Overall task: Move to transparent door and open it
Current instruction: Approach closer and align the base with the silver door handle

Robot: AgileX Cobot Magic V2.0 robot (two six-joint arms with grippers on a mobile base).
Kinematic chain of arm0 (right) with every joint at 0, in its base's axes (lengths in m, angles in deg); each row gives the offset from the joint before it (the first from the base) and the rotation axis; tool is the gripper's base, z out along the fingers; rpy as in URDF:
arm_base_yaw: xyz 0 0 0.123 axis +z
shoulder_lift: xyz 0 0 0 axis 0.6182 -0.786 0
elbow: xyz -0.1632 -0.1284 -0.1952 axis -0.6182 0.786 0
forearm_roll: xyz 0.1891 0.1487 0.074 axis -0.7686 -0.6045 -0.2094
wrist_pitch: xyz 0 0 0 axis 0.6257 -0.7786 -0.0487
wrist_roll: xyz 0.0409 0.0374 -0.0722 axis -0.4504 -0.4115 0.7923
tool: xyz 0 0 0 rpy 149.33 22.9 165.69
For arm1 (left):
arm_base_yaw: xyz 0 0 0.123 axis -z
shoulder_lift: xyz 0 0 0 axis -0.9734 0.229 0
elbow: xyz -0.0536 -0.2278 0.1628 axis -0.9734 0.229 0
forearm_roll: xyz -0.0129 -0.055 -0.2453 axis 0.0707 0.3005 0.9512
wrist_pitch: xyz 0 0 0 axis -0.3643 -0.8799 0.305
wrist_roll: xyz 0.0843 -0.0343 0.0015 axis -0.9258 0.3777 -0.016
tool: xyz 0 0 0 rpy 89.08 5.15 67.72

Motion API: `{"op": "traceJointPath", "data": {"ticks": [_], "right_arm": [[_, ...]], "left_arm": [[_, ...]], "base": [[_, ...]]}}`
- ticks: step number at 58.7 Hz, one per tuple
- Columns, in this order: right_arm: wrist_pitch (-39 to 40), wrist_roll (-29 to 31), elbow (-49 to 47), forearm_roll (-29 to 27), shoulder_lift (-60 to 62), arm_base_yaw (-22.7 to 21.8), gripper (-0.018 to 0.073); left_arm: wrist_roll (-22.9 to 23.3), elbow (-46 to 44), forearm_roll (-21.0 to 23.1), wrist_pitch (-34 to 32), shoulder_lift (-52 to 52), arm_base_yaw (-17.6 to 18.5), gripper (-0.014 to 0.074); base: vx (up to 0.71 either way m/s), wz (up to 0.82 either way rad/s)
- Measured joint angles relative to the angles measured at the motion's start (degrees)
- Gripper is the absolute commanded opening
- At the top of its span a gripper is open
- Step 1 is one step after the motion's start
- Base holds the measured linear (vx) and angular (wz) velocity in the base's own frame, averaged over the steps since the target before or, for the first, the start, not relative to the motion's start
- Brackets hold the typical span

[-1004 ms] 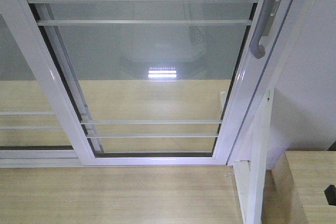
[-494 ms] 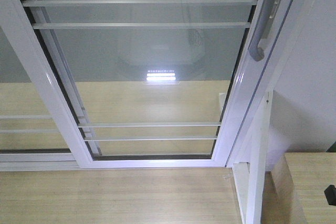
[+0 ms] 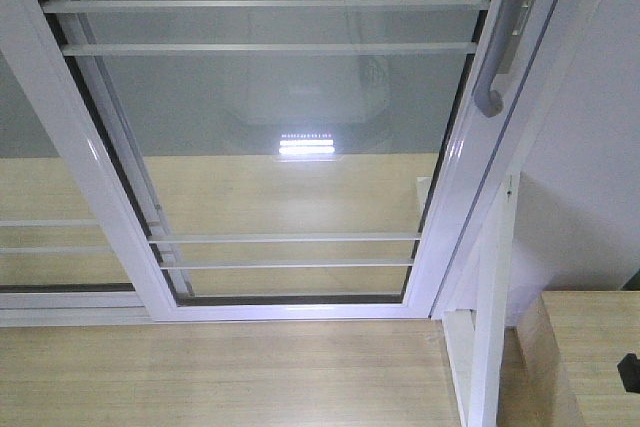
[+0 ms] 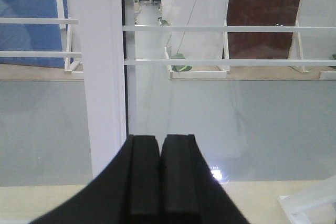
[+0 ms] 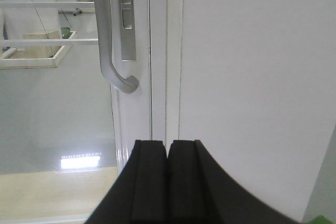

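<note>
In the front view we see the transparent door (image 3: pixel 290 127) filling most of the frame; it is clear glass in a glossy white aluminium frame, crossed by thin horizontal white bars (image 3: pixel 270 48). Its curved grey metal handle (image 3: pixel 497 57) runs down the door's right stile, which sits against the white jamb. Left of the door, a similar white-framed glass panel (image 3: pixel 40 197) overlaps it; below the door lies a pale wood-grain floor (image 3: pixel 220 377). Right of the door stand a plain white wall (image 3: pixel 590 177), a slim white post (image 3: pixel 490 317) and a light wooden ledge (image 3: pixel 595 347); a bright lamp glare (image 3: pixel 307 145) sits on the door's glass.

In the left wrist view our left gripper (image 4: pixel 159 142) faces the door's glass; its matte black fingers (image 4: pixel 144 177) are pressed together, only a seam between them. A broad white frame upright (image 4: pixel 102 77) rises just behind them; beyond the door we make out a blue panel (image 4: pixel 26 24) and a dark red panel (image 4: pixel 265 19).

In the right wrist view our right gripper (image 5: pixel 167 148) points at the door's right stile, fingers likewise pressed together. The handle hangs above and to their left, apart from them, a smooth rounded bar hooking into the stile at its lower end; a flat lock plate (image 5: pixel 127 19) lies just beside it.
</note>
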Motion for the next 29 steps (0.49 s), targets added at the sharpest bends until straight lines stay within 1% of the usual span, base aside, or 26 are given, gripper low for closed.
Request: {"op": "traceJointPath", "data": {"ticks": [12,20,29], "right_arm": [[0.46,0.0,0.0,0.67,0.0,0.0,-0.0008],[2.83,0.63,0.0,1.36,0.0,0.0,-0.0008],[6.6,0.75,0.0,1.35,0.0,0.0,-0.0008]], "left_arm": [[0.0,0.0,0.0,0.0,0.0,0.0,-0.0006],[0.0,0.0,0.0,-0.06,0.0,0.0,-0.0006],[0.0,0.0,0.0,-2.0,0.0,0.0,-0.0006]], "base": [[0.0,0.0],[0.0,0.0],[0.0,0.0]]}}
